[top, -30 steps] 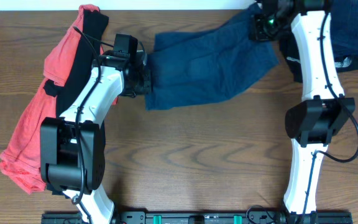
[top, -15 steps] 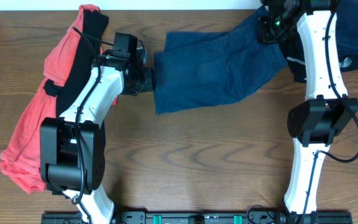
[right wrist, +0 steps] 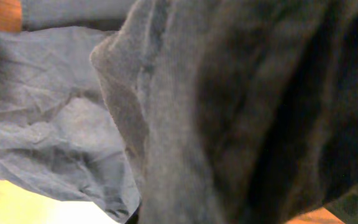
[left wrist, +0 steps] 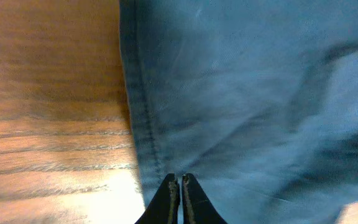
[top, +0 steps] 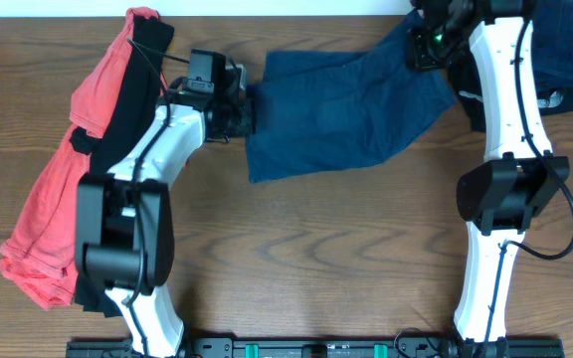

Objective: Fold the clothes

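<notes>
- At the far left of your overhead view, a coral garment (top: 48,199) is lying in a long heap on the worktop (top: 316,259). A black garment (top: 127,99) is lying along its right edge, partly under the left arm.
- Your left end effector (top: 251,109) is sitting at the left edge of the blue garment (top: 346,109), which is lying spread across the top middle of the worktop.
- The left wrist view is giving you what the overhead cannot. The left end effector (left wrist: 179,186) is closing its fingers almost together, with only a thin slit between the tips, and is hovering just to the right of the stitched hem of the blue garment (left wrist: 247,93). Bare worktop (left wrist: 48,93) is showing to the left of the hem.
- Your right end effector (top: 428,42) is reaching over the top right corner of the blue garment, which is bunching up there.
- The right wrist view is showing no fingers. A dark fold (right wrist: 241,112) of cloth is filling the lens, with the blue garment (right wrist: 48,124) lying wrinkled behind it, so you cannot tell how far open that end effector is.
- At the far right, a navy garment (top: 563,45) is lying heaped behind the right arm.
</notes>
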`<control>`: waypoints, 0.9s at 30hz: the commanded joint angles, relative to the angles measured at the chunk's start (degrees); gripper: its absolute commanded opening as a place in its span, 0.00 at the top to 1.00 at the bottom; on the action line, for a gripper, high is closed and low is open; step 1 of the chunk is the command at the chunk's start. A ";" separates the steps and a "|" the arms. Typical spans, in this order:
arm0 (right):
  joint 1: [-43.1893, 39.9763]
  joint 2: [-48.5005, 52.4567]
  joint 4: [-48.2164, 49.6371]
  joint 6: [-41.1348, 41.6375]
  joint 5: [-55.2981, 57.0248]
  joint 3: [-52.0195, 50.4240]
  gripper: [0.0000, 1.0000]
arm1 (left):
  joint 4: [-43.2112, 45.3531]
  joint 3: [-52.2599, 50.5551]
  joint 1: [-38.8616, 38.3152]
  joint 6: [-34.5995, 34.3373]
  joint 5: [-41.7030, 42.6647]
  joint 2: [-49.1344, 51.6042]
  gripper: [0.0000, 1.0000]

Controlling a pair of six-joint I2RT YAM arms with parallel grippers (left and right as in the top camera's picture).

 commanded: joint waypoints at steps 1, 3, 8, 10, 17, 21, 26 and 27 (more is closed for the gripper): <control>1.53 -0.31 0.87 -0.83 -2.01 1.57 0.99 | 0.13 0.81 -0.02 0.37 0.79 4.04 0.94; 2.25 -0.28 1.42 -0.83 -3.28 1.57 0.99 | 0.50 0.81 -0.02 0.35 0.79 5.44 0.94; 5.79 -0.28 3.15 -0.39 -5.29 1.57 0.99 | 1.64 0.76 -0.04 -0.46 0.79 7.02 0.94; 7.80 -0.28 4.44 0.31 -5.27 1.55 0.99 | 1.92 0.76 -0.07 -0.52 0.76 7.06 0.94; 14.51 -0.26 13.09 5.84 -5.38 -1.11 0.99 | 2.05 0.63 -0.07 -0.52 0.74 7.37 0.94; 18.45 -0.26 18.53 8.52 -5.33 -5.09 0.99 | 2.03 0.59 -0.09 -0.57 0.76 7.48 0.94; 22.23 -0.26 24.48 10.38 -4.85 -10.99 0.99 | 2.03 0.59 -0.07 -0.74 0.74 7.48 0.94; 22.64 -0.26 25.59 10.47 -4.87 -12.07 0.99 | 2.03 0.59 -0.07 -0.74 0.74 7.48 0.94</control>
